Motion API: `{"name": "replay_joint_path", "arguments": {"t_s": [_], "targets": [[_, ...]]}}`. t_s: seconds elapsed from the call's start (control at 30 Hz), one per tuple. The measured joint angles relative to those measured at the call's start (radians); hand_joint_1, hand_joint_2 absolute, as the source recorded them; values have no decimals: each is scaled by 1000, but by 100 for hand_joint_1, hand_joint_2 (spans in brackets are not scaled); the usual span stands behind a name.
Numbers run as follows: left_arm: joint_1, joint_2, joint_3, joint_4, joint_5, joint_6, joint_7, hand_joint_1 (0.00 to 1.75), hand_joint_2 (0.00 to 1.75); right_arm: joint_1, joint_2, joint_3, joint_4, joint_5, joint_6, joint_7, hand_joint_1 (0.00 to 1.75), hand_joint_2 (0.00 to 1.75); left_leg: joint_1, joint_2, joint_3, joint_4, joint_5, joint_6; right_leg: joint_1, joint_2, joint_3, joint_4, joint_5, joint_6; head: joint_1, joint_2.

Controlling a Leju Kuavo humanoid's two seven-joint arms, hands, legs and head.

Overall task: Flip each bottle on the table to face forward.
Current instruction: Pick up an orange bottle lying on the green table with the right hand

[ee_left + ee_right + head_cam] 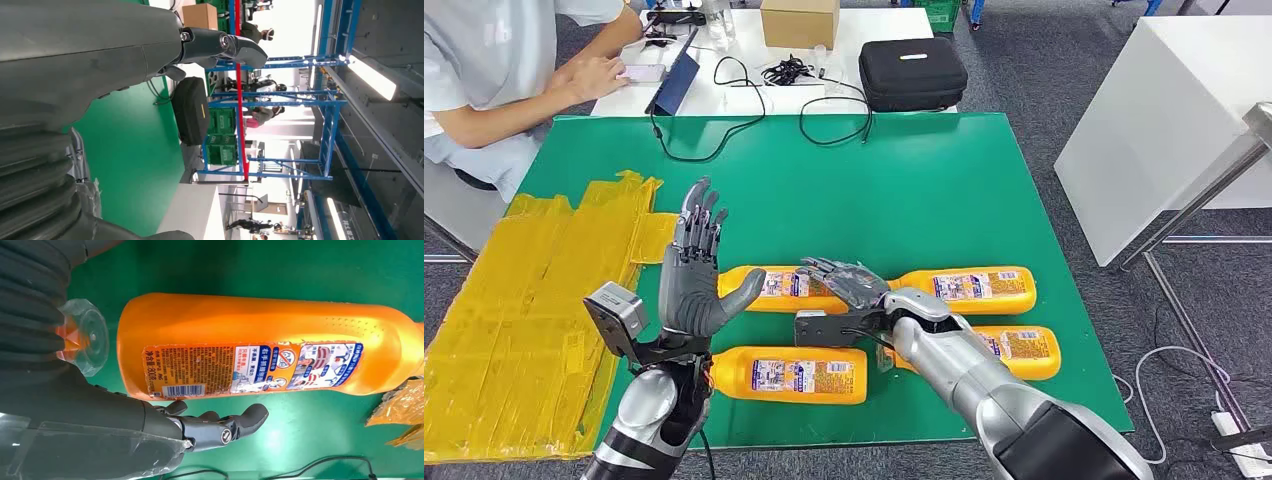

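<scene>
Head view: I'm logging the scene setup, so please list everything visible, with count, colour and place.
Bottles: four, orange with printed labels, lying on their sides on the near half of the mat.
Mat: one, green, covering the table.
Plastic sheeting: one, yellow, crumpled, on the mat's left side.
Case: one, black, on the white table beyond.
Cardboard box: one, brown, on that far table.
Cables: several, black, trailing from the far table onto the mat.
Person: one, light shirt, seated far left.
Left robot hand: grey, raised, fingers spread.
Right robot hand: grey, flat over the far-left bottle.
</scene>
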Motion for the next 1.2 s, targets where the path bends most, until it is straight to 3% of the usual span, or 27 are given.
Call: {"name": "replay_joint_path", "arguments": {"t_s": [0.17,0.73,1.2], "targets": [[-4,0,-1,7,0,0,0,0,175,0,3,7,1,5,-7,21,0,175,0,0,0,0,0,0,0,0,0,0,0,0,0,0],[-14,0,-12,23,0,0,0,0,175,-8,34,44,35,54,-112,223,0,175,0,0,0,0,0,0,0,0,0,0,0,0,0,0],[-14,0,-15,24,0,0,1,0,175,-12,52,48,54,60,-112,245,0,175,0,0,0,0,0,0,0,0,0,0,0,0,0,0]]}}
